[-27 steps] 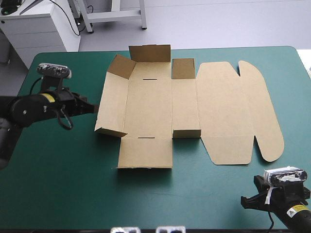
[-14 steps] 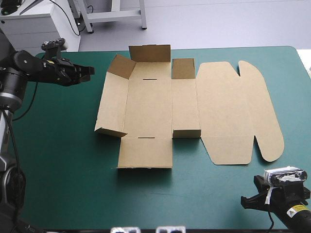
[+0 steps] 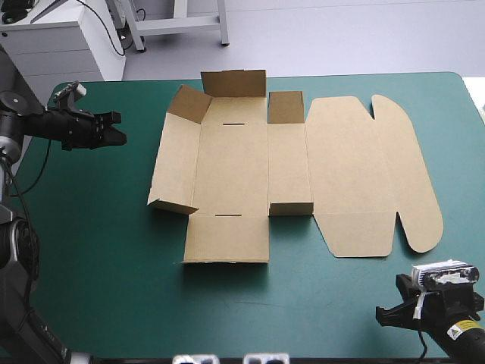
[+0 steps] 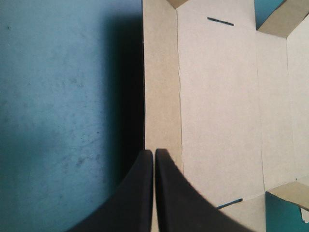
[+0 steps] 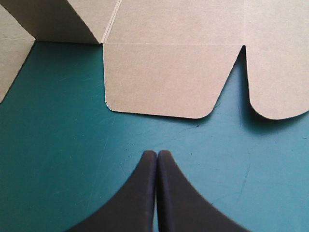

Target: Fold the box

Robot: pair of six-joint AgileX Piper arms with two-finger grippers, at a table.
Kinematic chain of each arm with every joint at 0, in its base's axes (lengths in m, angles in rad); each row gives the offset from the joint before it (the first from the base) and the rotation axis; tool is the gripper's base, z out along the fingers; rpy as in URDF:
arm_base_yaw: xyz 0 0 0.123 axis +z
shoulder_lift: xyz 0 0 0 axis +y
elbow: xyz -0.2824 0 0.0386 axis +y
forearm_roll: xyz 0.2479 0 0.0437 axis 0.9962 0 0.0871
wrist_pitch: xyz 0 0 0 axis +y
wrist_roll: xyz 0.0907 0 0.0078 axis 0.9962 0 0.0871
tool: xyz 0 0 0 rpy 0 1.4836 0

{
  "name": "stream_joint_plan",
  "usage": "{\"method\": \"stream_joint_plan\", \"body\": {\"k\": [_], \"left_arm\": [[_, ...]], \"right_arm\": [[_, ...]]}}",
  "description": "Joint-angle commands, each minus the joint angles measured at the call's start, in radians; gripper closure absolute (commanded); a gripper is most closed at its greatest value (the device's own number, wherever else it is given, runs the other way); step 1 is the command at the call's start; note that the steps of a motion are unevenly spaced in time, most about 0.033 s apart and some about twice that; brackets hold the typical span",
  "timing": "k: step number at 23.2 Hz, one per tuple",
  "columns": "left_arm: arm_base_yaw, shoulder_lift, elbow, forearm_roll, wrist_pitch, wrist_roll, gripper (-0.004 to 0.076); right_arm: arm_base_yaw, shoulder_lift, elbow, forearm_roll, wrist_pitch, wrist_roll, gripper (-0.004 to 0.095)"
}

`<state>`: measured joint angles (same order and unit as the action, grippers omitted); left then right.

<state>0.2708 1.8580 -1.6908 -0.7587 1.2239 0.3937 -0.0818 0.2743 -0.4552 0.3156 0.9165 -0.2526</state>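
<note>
The brown box [image 3: 288, 167] lies as a cut sheet across the middle of the teal-green cover, its lid with rounded flaps flat toward the right. Short flaps stand raised at its left corners [image 3: 188, 103] and along its far edge [image 3: 233, 82]. My left gripper [image 3: 117, 130] hovers shut near the table's far left, pointing at the box, well clear of its left edge. In the left wrist view the shut gripper [image 4: 153, 152] points over the box's left panel [image 4: 161, 87]. My right gripper [image 3: 381, 315] rests shut at the near right corner; ahead of it [image 5: 157, 153] lies a rounded lid flap [image 5: 164, 77].
Bare teal-green cover [image 3: 91, 250] stretches along the left and the front of the table. A white cabinet [image 3: 61, 45] stands beyond the far left corner. The table's right edge runs close beside the right arm.
The left arm pulled back from the box's left edge, swung toward the far left corner, then settled slightly lower and farther left. The right arm and the box stayed still.
</note>
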Motion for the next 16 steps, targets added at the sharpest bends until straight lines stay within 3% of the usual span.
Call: {"method": "stream_joint_plan", "body": {"k": [1, 3, 7, 9, 16], "left_arm": [[0.001, -0.023, -0.031, -0.063, 0.062, 0.006, 0.0657], [0.001, -0.017, -0.031, -0.054, 0.065, -0.023, 0.0564], [0.001, 0.000, -0.031, -0.058, 0.063, -0.023, 0.0284], [-0.008, 0.016, -0.029, -0.052, 0.063, -0.028, 0.0218], [-0.115, 0.101, -0.028, -0.019, 0.063, -0.030, 0.0231]], "right_arm": [[0.003, 0.009, -0.025, 0.015, -0.060, -0.004, 0.0928], [0.003, 0.009, -0.025, 0.015, -0.060, -0.004, 0.0928], [0.003, 0.009, -0.025, 0.015, -0.060, -0.002, 0.0928], [0.003, 0.009, -0.025, 0.015, -0.060, -0.002, 0.0928], [0.003, 0.009, -0.025, 0.015, -0.060, 0.000, 0.0928]]}}
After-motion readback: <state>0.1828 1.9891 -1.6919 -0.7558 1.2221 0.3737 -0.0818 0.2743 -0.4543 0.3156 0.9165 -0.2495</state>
